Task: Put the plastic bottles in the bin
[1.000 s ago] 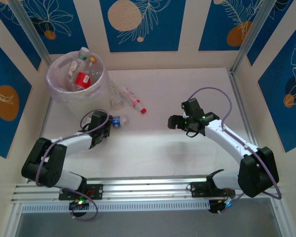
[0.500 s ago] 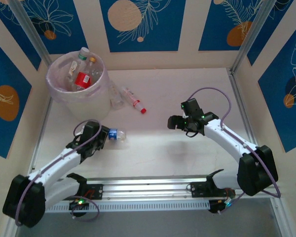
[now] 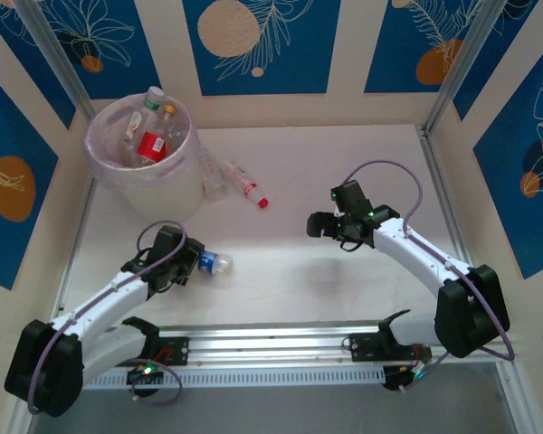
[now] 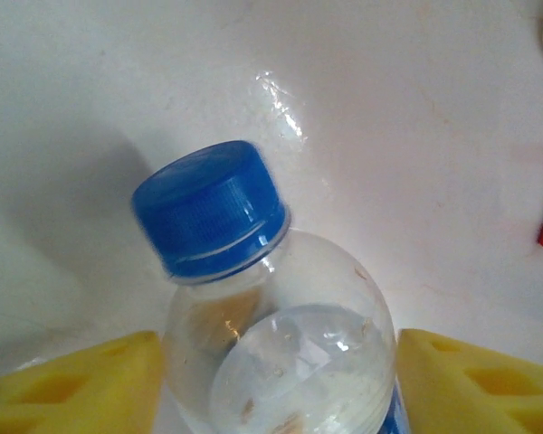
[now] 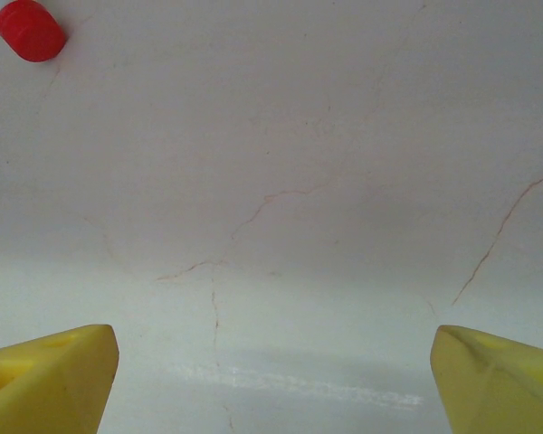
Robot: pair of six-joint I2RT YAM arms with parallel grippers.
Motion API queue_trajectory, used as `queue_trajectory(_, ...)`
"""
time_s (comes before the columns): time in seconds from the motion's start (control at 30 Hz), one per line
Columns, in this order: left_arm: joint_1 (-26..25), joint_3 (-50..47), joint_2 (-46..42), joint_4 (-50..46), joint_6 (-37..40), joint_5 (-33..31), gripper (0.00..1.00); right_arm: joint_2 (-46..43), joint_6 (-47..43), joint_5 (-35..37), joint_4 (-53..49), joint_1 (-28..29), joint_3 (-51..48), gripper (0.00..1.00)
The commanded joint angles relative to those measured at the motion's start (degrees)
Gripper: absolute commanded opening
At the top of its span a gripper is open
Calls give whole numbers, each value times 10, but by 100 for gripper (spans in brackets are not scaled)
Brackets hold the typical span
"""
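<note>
Inside the left hand [image 3: 195,262] lies a clear, blue-capped, blue-labelled bottle [image 4: 276,348].

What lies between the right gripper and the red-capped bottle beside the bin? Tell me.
Only bare table separates the right gripper from the red-capped bottle, seen in the top view.

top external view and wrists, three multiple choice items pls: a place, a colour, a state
1. Where is the bin? A far left of the table B far right C near middle
2. Cap colour of the bottle in the left claw? A red B green C blue
3. The right claw is? A shut on a bottle B open, empty C shut, empty
Answers: 1 A, it stands at the far left corner. 2 C, left wrist view shows blue. 3 B, its fingers stand wide apart over bare table.
</note>
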Motion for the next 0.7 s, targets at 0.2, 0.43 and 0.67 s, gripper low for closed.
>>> queue_trajectory(0.2, -6, -9, 67, 47, 8, 19, 70, -13, 8, 13, -7, 3, -6, 90)
queue_trajectory(0.43, -6, 12, 46, 12, 27, 5, 51, -12, 9, 14, -6, 3, -9, 90)
queue_trajectory(0.67, -6, 102, -13, -77, 121, -27, 42, -7, 7, 12, -5, 2, -5, 90)
